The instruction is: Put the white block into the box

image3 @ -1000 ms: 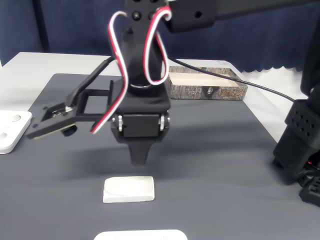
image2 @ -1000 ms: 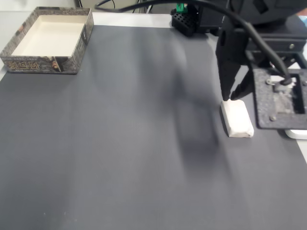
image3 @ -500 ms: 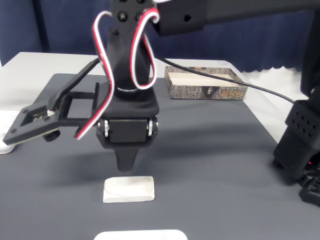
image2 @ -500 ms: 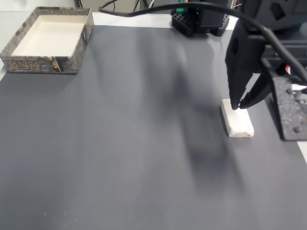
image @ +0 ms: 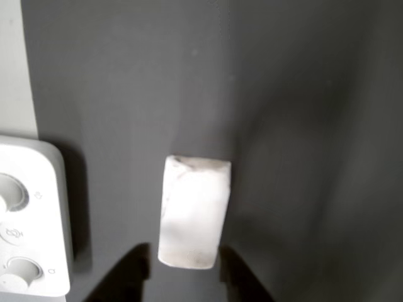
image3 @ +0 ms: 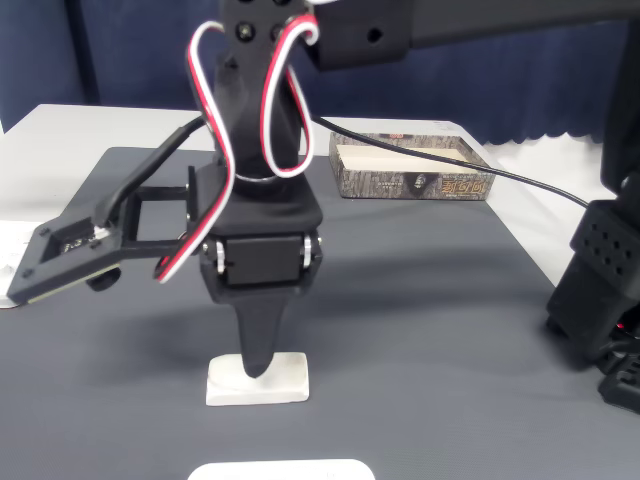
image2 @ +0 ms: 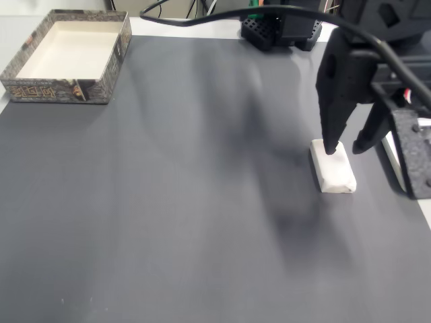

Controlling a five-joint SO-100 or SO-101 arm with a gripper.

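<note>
The white block (image: 192, 214) lies flat on the dark mat, its smudged ends toward and away from the wrist camera. My gripper (image: 186, 275) is open, with a dark fingertip on each side of the block's near end. In both fixed views the gripper (image2: 345, 148) (image3: 258, 368) is down at the block (image2: 335, 169) (image3: 290, 378), fingertips just above it. The box (image2: 50, 91) stands open at the mat's far left corner, well away from the gripper; it also stands behind the arm (image3: 415, 185).
A flat white device with round buttons (image: 28, 220) lies just left of the block, and its edge (image3: 280, 470) lies in front of the block. The arm's black base (image2: 276, 30) (image3: 600, 290) stands at the mat's edge. The dark mat (image2: 168, 202) stretches between block and box.
The gripper has stayed just above the block, and its jaws have spread wider. The block has not moved.
</note>
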